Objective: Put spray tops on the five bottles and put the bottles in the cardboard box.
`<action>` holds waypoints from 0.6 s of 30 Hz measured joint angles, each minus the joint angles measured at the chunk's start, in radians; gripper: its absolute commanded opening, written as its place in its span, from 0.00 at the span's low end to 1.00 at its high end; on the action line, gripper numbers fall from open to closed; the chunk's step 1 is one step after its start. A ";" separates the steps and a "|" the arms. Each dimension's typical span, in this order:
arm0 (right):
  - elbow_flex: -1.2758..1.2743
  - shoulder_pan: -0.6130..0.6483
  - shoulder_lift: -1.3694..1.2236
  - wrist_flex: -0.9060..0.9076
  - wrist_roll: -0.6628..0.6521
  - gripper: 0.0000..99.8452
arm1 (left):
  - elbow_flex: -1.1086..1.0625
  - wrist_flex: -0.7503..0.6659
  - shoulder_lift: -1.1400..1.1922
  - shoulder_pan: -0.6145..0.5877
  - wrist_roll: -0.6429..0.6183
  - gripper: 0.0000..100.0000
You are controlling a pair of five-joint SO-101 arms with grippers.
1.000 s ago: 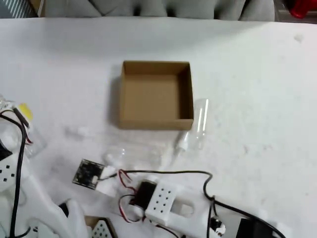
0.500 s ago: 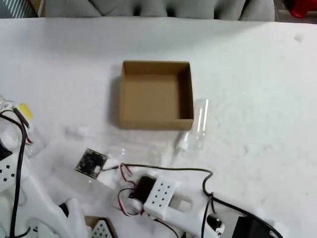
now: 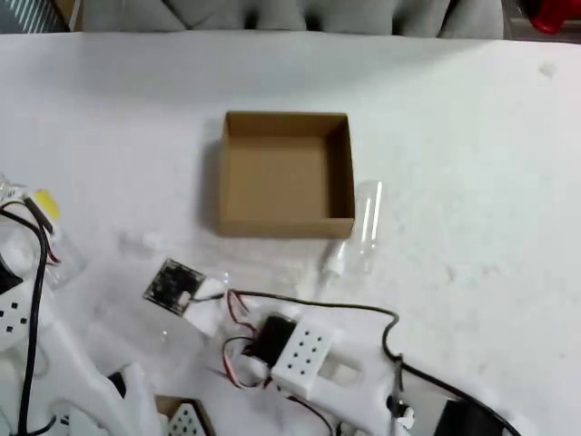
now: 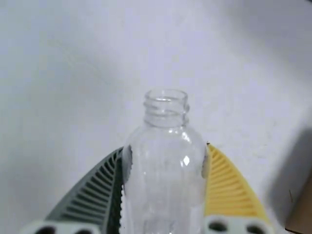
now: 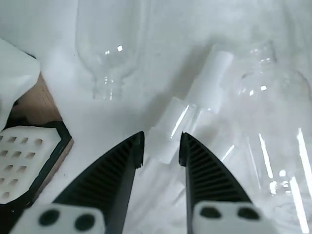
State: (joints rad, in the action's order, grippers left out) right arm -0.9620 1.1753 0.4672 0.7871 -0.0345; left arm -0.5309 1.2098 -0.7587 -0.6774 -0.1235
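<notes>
Cardboard box, right gripper nearer now

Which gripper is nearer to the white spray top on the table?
Right. The right gripper has the spray top between its fingers; the left gripper is apart, shut on a bottle.

Left arm sits at the near-left edge. Left gripper is clamped on a clear bottle, grey finger on one side, yellow finger on the other. Right arm lies low along the near edge, angled left and away. Right gripper has its jaws parted narrowly, black fingers tilted downward.
</notes>
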 measured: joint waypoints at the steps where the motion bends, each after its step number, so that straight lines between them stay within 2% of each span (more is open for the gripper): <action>1: 0.000 0.002 -0.020 0.000 0.000 0.10 | 0.000 0.000 0.000 0.000 0.000 0.02; 10: 0.025 0.005 -0.120 0.000 0.000 0.11 | 0.000 0.000 0.000 0.000 0.000 0.02; 18: 0.100 0.057 -0.227 0.000 0.000 0.12 | -0.012 0.000 0.000 0.064 -0.002 0.02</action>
State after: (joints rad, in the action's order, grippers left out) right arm -0.8623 1.2321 0.2401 0.7871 -0.0345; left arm -0.5432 1.2098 -0.7587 -0.6130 -0.1250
